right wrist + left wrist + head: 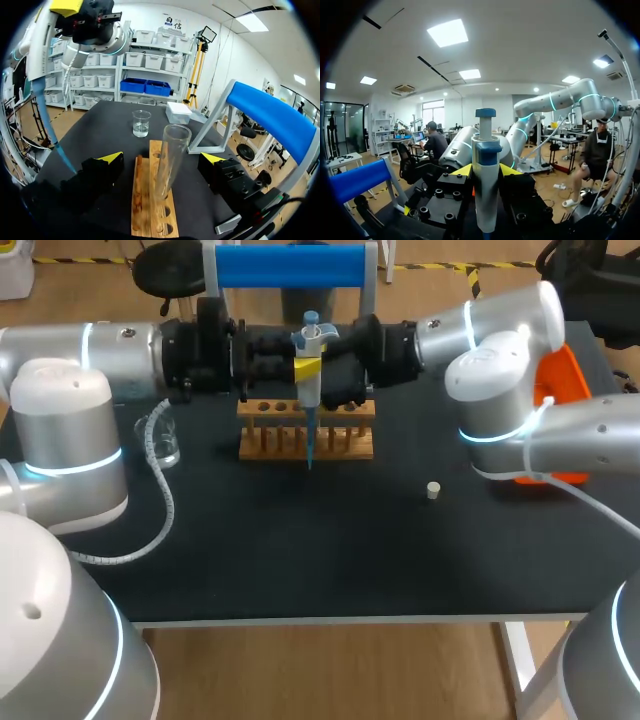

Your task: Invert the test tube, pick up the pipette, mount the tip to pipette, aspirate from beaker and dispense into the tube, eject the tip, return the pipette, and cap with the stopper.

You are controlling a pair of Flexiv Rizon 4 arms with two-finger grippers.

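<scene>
While the left claw (pixel 485 171) is closed on the body of the pipette (pixel 485 150), with one yellow tip on each side of it, the right claw (pixel 161 158) stands wide open. The pipette is held upright above the surface (pixel 300 550), its blue plunger cap on top. Its blue pipette tip (pixel 310 440) hangs down in front of the wooden rack (pixel 345 445), ending well above the surface. From the right wrist the same blue tip slants down beside the right claw's finger, outside the rack and apart from the tube.

Between the right claw's spread fingers stands the glass test tube (pixel 170 150), seated in a hole of the rack, mouth up and leaning slightly. Neither yellow pad touches the glass; there is a clear gap on both sides. In the head view the two claws face each other over the rack, the left arm coming in from the left and the right arm from the right.

Beyond the rack, seen from the right wrist, the beaker (pixel 141 122) stands on the surface, with a white box (pixel 178 112) near it. The small pale stopper (pixel 433 490) lies alone on the surface, well apart from the rack, towards the right arm. A blue-handled stand (pixel 290 265) rises at the far edge, and an orange object (pixel 565 380) sits partly hidden behind the right arm.
</scene>
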